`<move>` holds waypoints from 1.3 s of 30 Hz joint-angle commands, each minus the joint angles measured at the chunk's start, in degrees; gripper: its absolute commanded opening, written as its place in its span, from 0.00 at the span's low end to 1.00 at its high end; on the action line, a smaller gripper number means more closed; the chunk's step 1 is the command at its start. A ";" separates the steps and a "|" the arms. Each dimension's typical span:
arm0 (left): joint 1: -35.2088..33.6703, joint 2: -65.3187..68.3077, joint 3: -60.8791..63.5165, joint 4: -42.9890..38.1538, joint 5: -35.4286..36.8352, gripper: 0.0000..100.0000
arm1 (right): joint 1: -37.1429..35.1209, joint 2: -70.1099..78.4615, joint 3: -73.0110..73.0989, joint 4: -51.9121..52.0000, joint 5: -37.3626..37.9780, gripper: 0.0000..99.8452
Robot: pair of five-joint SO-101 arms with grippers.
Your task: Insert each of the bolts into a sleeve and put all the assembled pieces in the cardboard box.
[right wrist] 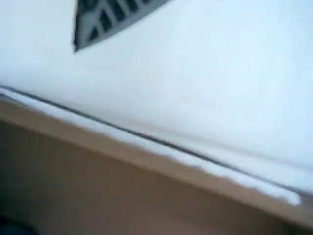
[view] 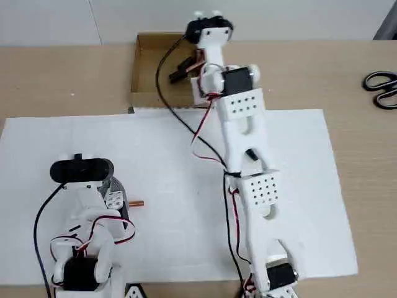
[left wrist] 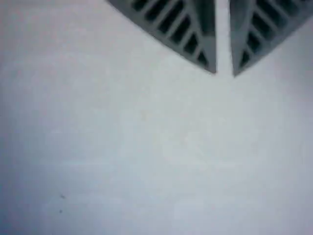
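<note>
At the near left of the table, the left arm sits folded over a sheet of white paper (view: 167,186), its left gripper (view: 120,197) pointing down at the sheet. In its wrist view the two grey ribbed fingers (left wrist: 195,39) are drawn almost together, with only a thin slit of paper showing between them. They hold nothing.

Just to the right of that gripper, a small copper-coloured bolt (view: 138,203) lies flat on the paper. Its long axis runs left to right, with one end pointing back at the gripper. It is too small to tell whether it already wears a sleeve.

This is the relation that matters. The bolt is beside the fingers, not under them, and it lies sideways to the arm. By my judgement the left arm is much the nearer to it. The gripper would need to shift right and open before it could close across the shaft.

Farther back, the right arm stretches from the near edge up across the paper to the far side. The right gripper (view: 178,69) hangs over the paper, just in front of the open cardboard box (view: 134,68), which sits on the wooden table just beyond the paper's far edge. Its dark fingers look parted, and I can make out nothing between them. It is well apart from the bolt.
</note>
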 commanded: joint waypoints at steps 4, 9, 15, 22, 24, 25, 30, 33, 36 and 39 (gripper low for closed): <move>-0.18 -0.62 -1.89 -1.05 -0.53 0.01 | 2.86 -1.54 2.99 1.98 8.62 0.29; -0.18 -0.62 -2.42 -1.05 -0.53 0.01 | 2.68 -8.31 17.67 2.07 12.13 0.29; -0.18 -0.62 -2.51 -1.05 -0.53 0.01 | 2.24 -23.25 41.93 1.54 17.49 0.29; -0.18 -0.62 -2.51 -1.14 -0.53 0.01 | 2.77 -29.76 53.54 1.19 22.33 0.29; -0.18 -0.62 -3.47 -1.14 -0.53 0.01 | 2.86 -30.55 55.12 1.27 23.38 0.29; -0.09 -0.62 -4.09 -1.14 -0.53 0.01 | 3.30 -30.99 55.82 1.27 23.91 0.29; -0.09 -0.62 -7.08 -0.97 -0.53 0.01 | 6.37 -31.69 56.97 1.27 26.37 0.29; -0.09 -0.62 -7.08 -0.70 -0.53 0.01 | 7.69 -31.69 56.97 1.36 27.16 0.29; -0.09 -0.62 -6.55 -0.88 -0.53 0.01 | 8.04 -31.60 57.93 1.27 28.40 0.29; -0.09 -0.62 -4.97 -1.05 -0.53 0.01 | 8.04 -31.60 61.19 1.10 29.36 0.29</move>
